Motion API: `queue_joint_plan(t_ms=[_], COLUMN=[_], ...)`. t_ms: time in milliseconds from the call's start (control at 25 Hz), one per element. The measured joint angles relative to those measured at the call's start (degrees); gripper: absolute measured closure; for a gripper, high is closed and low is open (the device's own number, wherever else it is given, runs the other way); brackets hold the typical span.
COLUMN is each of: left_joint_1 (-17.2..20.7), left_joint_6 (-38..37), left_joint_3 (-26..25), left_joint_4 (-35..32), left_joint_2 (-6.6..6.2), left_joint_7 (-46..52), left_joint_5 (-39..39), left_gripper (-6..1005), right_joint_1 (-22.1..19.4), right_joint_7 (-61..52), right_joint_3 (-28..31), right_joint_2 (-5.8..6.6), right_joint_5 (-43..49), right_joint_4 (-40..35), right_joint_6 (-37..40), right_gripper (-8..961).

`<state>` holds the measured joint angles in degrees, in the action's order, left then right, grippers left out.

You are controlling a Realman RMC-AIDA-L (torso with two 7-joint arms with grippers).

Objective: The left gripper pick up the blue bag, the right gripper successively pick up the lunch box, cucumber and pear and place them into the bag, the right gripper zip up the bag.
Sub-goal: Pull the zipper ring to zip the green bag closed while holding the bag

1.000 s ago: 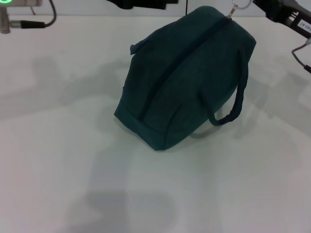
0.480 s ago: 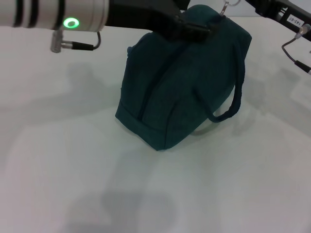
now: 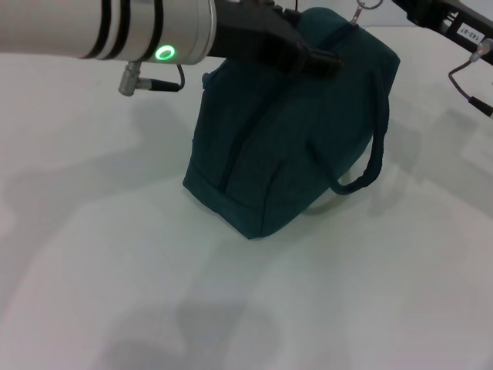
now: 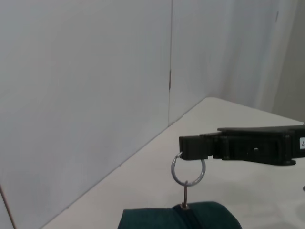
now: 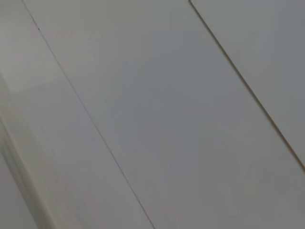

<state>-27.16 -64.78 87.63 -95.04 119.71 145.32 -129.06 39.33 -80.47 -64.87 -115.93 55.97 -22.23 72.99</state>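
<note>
The blue bag (image 3: 293, 146) stands on the white table (image 3: 108, 254) with its zip line closed along the top and one handle (image 3: 377, 154) hanging on its right side. My left gripper (image 3: 317, 60) reaches in from the left and hovers over the bag's top near the far end. At the far right my right gripper (image 4: 187, 149) is shut on the metal zipper ring (image 4: 188, 171), seen above the bag's top (image 4: 181, 217) in the left wrist view. The ring (image 3: 368, 5) also shows in the head view. Lunch box, cucumber and pear are out of view.
A loose cable (image 3: 468, 71) from the right arm hangs over the table at the far right. The left arm's thick white forearm (image 3: 100, 27) spans the far left. The right wrist view holds only a pale wall (image 5: 152, 114).
My left arm has swung in from the left and now hovers over the bag's top. The bag's far end has hardly moved. The right gripper stays on the ring.
</note>
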Motion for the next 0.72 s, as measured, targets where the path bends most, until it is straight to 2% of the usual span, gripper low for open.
queue_joint_plan(t_ms=[400,720], left_joint_1=[0.5,1.9], left_joint_6=[0.6,3.8], left_joint_3=[0.7,2.9], left_joint_4=[2.0,2.4], left_joint_2=[0.00,-0.01], left_joint_7=[0.2,-0.5], left_joint_5=[-1.7,-4.1], left_gripper=[146,152], right_joint_1=[-0.1,-0.4], right_joint_7=[0.1,0.1], right_joint_3=[-0.4,-0.4], right_joint_2=[0.00,0.00], right_joint_5=[-0.4,-0.5], right_joint_4=[0.0,0.0], right_joint_6=[0.1,0.3], right_gripper=[948,949])
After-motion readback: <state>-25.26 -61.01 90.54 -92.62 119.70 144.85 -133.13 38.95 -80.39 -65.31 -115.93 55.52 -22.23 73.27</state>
